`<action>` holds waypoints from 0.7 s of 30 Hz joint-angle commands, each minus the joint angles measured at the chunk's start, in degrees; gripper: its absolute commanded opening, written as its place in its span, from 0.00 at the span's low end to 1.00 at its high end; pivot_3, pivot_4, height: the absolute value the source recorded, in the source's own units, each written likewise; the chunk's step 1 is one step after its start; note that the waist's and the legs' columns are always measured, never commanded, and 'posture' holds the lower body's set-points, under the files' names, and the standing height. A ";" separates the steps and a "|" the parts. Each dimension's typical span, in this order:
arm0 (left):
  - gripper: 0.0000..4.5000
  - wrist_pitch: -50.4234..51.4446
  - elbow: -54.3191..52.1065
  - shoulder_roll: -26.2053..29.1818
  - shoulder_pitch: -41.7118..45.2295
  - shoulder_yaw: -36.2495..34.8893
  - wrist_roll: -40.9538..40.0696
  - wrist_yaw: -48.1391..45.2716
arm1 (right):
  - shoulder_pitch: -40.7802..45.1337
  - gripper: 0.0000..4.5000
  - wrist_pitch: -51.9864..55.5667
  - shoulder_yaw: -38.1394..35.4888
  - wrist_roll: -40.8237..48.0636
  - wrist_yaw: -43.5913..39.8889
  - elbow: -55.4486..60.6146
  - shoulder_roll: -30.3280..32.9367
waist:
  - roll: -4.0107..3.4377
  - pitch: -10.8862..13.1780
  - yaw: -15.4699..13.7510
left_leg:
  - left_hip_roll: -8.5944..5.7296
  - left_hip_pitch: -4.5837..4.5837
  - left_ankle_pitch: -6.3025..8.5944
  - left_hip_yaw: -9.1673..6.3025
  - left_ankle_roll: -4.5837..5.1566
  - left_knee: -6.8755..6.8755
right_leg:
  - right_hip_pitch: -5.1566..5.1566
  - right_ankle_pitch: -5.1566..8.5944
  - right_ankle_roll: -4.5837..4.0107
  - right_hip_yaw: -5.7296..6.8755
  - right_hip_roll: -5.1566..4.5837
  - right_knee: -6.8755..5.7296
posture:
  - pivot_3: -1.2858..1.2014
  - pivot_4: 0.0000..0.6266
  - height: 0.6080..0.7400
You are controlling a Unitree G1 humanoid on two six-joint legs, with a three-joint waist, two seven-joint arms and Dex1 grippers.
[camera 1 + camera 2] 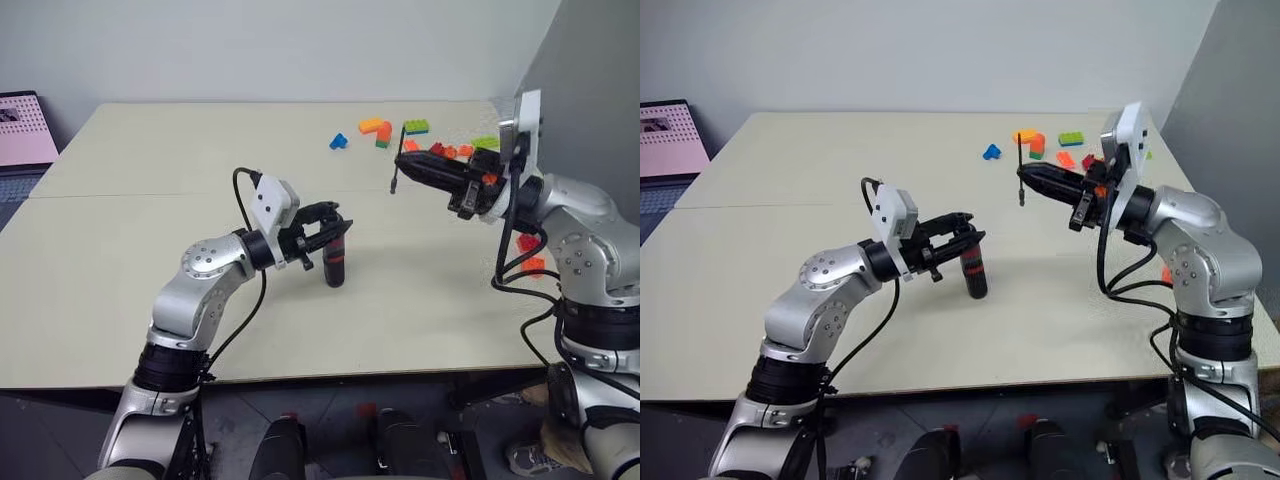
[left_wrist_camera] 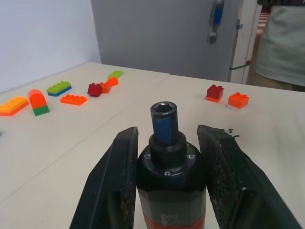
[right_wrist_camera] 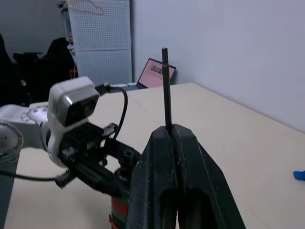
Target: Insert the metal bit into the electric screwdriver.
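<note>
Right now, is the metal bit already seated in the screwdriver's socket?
No, the metal bit is pinched in the right gripper, apart from the electric screwdriver, whose socket is empty.

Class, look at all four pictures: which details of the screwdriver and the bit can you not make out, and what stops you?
- Electric screwdriver: its lower body is cut off by the left wrist view's edge.
- Metal bit: its middle is hidden between the right hand's fingers.
- Bit's tip shape: too small in the eye views.
</note>
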State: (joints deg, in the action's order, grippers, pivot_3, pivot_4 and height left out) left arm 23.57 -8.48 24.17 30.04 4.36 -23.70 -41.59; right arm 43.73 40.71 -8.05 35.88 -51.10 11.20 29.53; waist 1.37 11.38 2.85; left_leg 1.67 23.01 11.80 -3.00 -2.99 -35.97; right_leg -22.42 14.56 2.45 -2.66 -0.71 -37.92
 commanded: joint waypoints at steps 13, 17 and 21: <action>0.35 -3.11 -0.55 -4.90 3.60 1.93 2.99 0.54 | 3.88 0.00 -0.38 -0.46 3.86 7.20 2.05 -2.54 | -0.01 0.00 -0.43 | 0.00 0.90 0.00 0.02 0.01 0.03 | -0.94 -0.07 0.13 0.00 0.02 -0.06 | 0.52 0.24 1.00; 0.35 -4.61 0.98 -5.09 3.85 2.90 3.84 -1.02 | 3.79 0.00 0.13 0.17 4.58 7.47 2.74 -3.11 | -0.01 0.00 -0.61 | 0.00 0.90 0.00 0.02 0.01 0.01 | -0.95 -0.06 0.14 0.01 0.02 -0.06 | 0.52 0.24 1.00; 0.35 -6.28 2.96 -5.18 4.02 3.43 4.84 -2.28 | 3.66 0.00 0.26 1.00 5.14 8.21 3.25 -4.04 | -0.01 0.00 -0.69 | 0.00 0.89 0.00 0.02 0.01 0.00 | -0.94 -0.07 0.14 0.01 0.02 -0.07 | 0.52 0.24 1.00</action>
State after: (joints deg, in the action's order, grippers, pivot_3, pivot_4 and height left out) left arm 18.94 -5.13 19.28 32.89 7.61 -19.18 -43.32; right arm 46.10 41.50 -6.91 39.61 -43.38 12.06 25.78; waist 1.36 11.38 2.17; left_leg 1.67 23.89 11.80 -2.98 -2.98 -35.97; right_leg -23.35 14.50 2.59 -2.65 -0.69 -37.99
